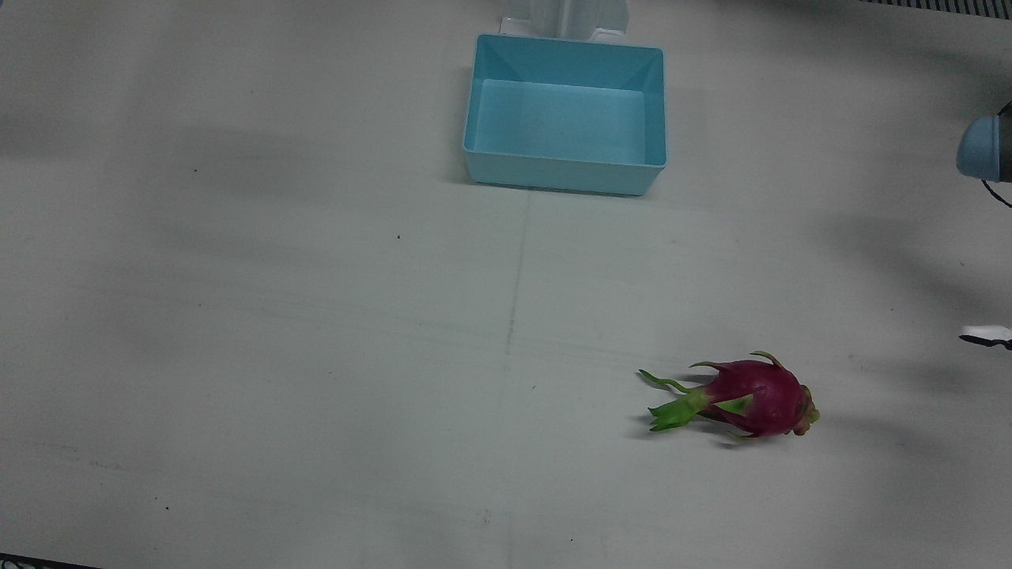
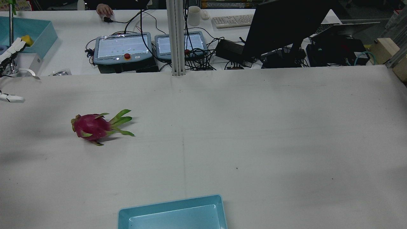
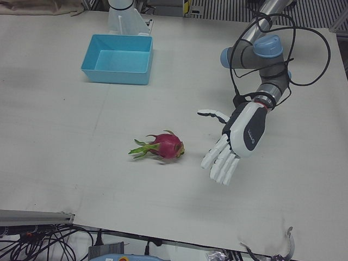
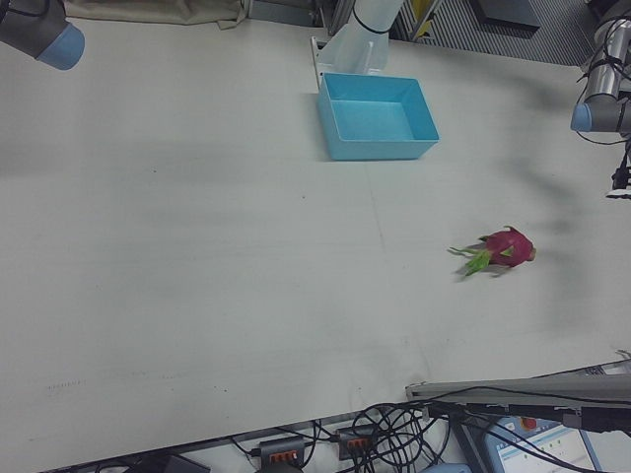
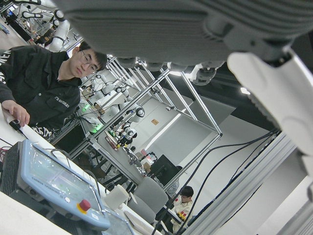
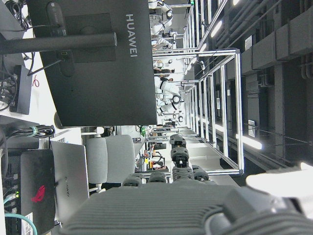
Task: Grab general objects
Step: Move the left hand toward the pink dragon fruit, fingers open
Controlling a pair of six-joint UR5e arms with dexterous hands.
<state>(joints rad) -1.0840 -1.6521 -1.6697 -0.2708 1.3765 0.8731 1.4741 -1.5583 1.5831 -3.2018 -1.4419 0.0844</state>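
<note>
Left robot hand (image 3: pixel 235 142), seen best in the left-front view: fingers (image 3: pixel 220 163) spread and extended, pointing level out over the desk (image 3: pixel 81 163), thumb (image 3: pixel 212 114) held out to the side; the palm is empty and no part of it touches anything. It hangs above the desk surface, near the dragon fruit (image 3: pixel 162 147) but apart from it, on the fruit's blunt-end side. In the rear view only white fingertips (image 2: pixel 12 99) of this robot hand enter at the picture's left edge, clear of the fruit (image 2: pixel 95 126).

Dragon fruit (image 1: pixel 739 395): lies on its side on the bare desk, magenta body with green leafy tips pointing toward the desk's middle. It sits on the half of the desk before the left arm, well apart from the blue bin (image 1: pixel 565 114).

Blue bin (image 3: pixel 118 58): open-topped, empty, standing at the robot's side of the desk just before the pedestal.

Right robot hand: its own camera shows the grey palm with a monitor beyond; its fingers are stretched out and the hand is open. In the right-front view only a joint of the right arm (image 4: pixel 44 34) shows at the upper left corner, far from the fruit (image 4: pixel 503 248)
</note>
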